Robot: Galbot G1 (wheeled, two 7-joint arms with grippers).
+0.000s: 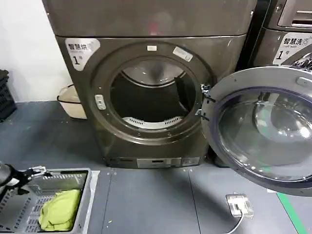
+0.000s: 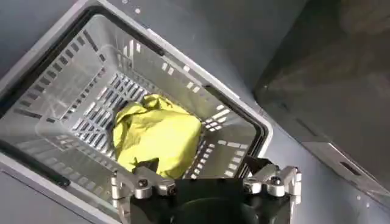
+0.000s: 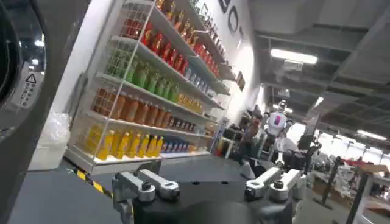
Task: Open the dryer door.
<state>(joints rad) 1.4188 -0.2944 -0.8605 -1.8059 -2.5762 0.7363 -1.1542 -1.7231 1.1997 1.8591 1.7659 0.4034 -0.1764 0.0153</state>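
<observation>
Door (image 1: 265,129) is already standing swung wide to the right of the dryer (image 1: 151,97), drum exposed for loading; left gripper (image 2: 206,182) is hanging spread and empty over the basket (image 2: 36,103) holding yellow cloth (image 2: 157,134), right gripper (image 3: 207,185) is pointing, released, toward shelves (image 3: 146,85).

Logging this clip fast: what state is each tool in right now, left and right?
Left tool: open, holding nothing, above the basket with the yellow cloth.
Right tool: open, holding nothing, away from the dryer door, which already stands open.
</observation>
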